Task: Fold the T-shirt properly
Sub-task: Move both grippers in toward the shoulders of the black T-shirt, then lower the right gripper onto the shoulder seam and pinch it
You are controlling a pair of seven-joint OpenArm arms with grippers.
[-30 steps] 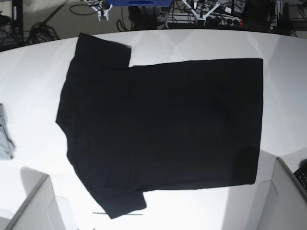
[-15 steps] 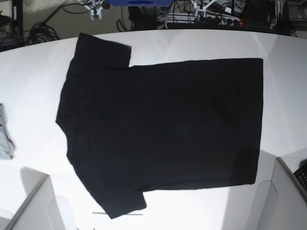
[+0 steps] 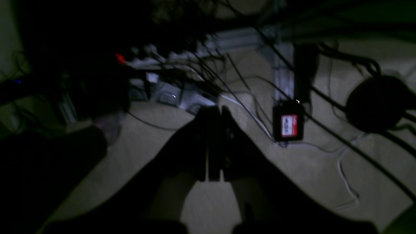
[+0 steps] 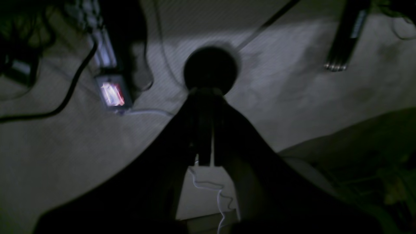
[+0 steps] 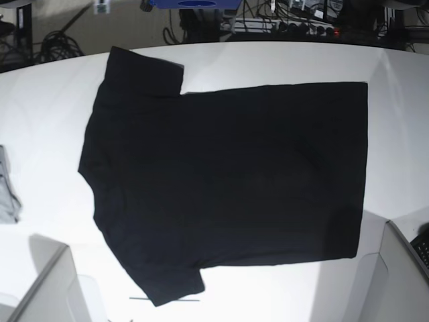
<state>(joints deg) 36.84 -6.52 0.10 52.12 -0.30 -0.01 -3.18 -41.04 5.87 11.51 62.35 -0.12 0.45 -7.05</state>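
Lying flat on table (image 5: 47,100): T-shirt (image 5: 228,181); left tool (image 3: 214,113), right tool (image 4: 205,97) pressed together, empty.

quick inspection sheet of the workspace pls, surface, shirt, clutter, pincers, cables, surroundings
surface: white table, brightly lit.
job's things: black T-shirt spread flat, unfolded, sleeves toward the base view's left, hem toward its right; no print visible.
clutter: small grey cloth at the table's left edge.
grippers: left pincer shut, holding nothing, over the floor; right pincer shut, holding nothing, also off the table.
cables: dark cables run across the floor beyond the table.
surroundings: dim floor, power strip behind the table.
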